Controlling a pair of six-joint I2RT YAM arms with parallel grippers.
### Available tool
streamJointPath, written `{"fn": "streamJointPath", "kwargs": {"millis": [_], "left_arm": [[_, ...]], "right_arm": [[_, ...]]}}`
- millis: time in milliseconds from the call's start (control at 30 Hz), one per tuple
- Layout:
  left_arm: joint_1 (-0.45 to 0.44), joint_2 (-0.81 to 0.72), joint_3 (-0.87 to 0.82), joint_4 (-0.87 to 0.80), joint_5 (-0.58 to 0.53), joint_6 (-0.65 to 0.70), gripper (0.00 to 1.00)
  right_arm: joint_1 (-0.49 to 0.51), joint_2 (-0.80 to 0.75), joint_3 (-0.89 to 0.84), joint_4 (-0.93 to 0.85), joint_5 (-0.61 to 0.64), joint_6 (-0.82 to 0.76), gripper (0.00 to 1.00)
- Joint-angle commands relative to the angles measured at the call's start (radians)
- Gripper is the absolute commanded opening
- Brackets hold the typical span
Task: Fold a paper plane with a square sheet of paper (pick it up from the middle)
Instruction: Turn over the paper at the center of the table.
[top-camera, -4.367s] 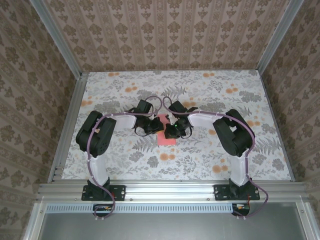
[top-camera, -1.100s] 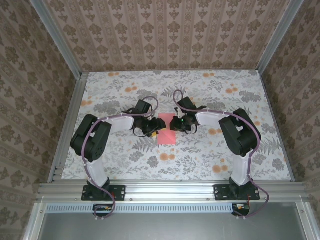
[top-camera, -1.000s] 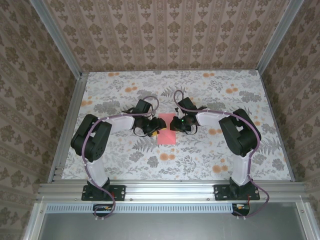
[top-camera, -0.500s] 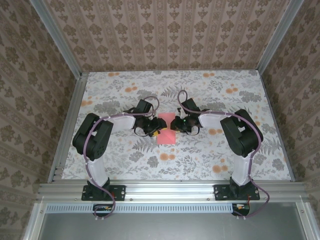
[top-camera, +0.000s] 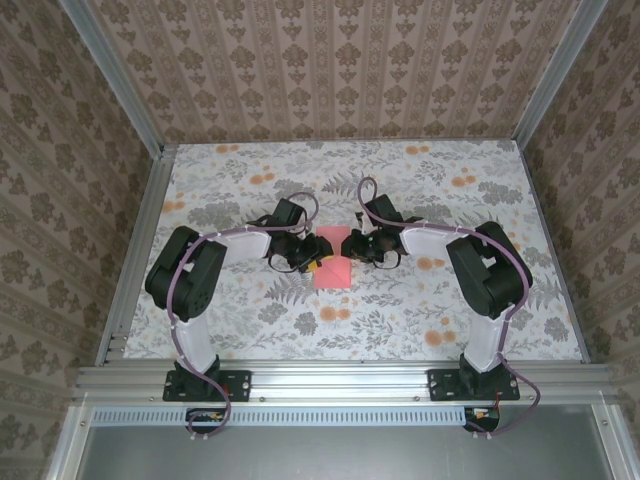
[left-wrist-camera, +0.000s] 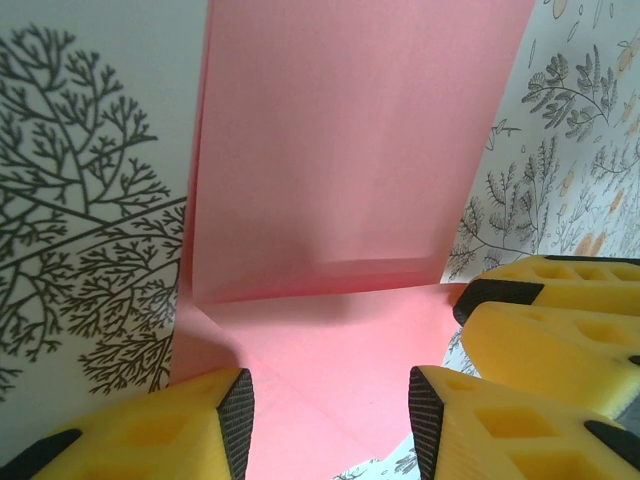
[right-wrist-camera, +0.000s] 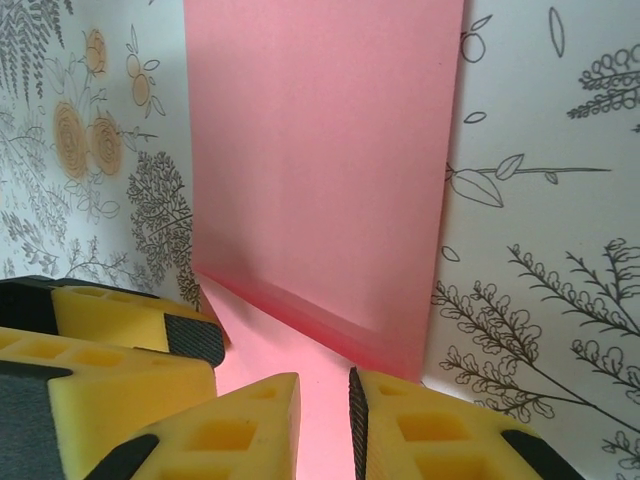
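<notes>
**Top view.** The square sheet of paper (top-camera: 333, 270) is seen at the middle of the flower-printed table (top-camera: 450, 320), lying between the two grippers. The left gripper (top-camera: 308, 258) is set against the sheet's left side and the right gripper (top-camera: 358, 247) against its right side, both towards the far end of the sheet. The near part of the sheet is spread flat on the table.

**Left wrist view.** A crease (left-wrist-camera: 320, 290) is shown running across the paper, and the part beyond it is raised off the table. The left gripper's jaws are held apart, unclenched, with the paper seen in the gap between them. To the right, the other gripper's yellow fingers (left-wrist-camera: 560, 340) are met by a corner of the paper.

**Right wrist view.** The right gripper's jaws are drawn close together, and pink paper is seen in the narrow gap. Whether the paper is actually pinched cannot be told.
</notes>
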Motion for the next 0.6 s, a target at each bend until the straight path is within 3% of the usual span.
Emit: {"fn": "streamJointPath", "kwargs": {"millis": [0, 567], "left_arm": [[-0.003, 0.013, 0.015, 0.000, 0.016, -0.016, 0.48], [-0.003, 0.030, 0.025, 0.047, 0.046, -0.048, 0.50]], "right_arm": [[-0.008, 0.019, -0.011, -0.040, 0.023, -0.012, 0.23], [-0.018, 0.053, -0.021, -0.046, 0.037, -0.011, 0.23]]}}
